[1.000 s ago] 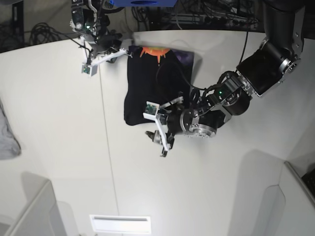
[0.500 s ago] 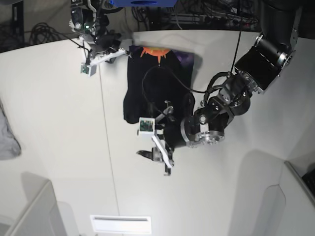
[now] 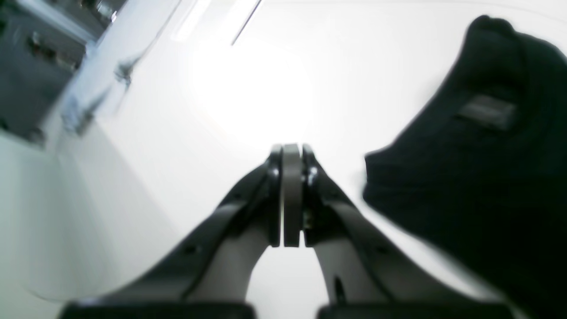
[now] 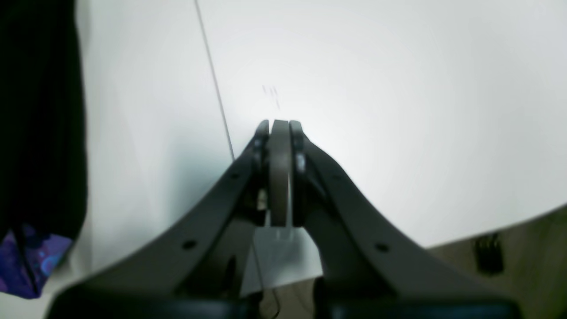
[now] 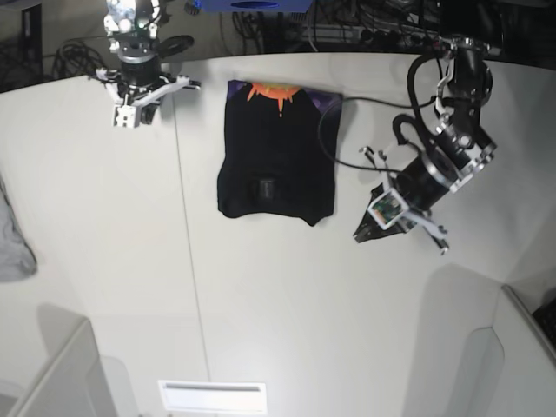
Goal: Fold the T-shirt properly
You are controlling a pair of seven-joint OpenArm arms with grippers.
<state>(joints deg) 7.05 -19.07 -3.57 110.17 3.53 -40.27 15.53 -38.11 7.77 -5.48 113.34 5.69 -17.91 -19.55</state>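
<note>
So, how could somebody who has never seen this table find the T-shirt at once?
Look at the big white table and go to the middle of its far edge. The T-shirt lies there flat as a folded black rectangle. Unlike the grey cloth at the table's left edge, it is black, with an orange-and-purple print along its far end.

From the base view we look almost straight down on the white surface (image 5: 287,295) from well above, far enough to take in both arms. Each wrist view sits close behind its own fingers (image 3: 291,195) — they rise from 6 o'clock to mid-frame — and looks low across the surface. We share the T-shirt (image 5: 278,156) across all three: at 3 o'clock in the left wrist view (image 3: 478,177), at 9 o'clock in the right (image 4: 40,133), both blurred.
</note>
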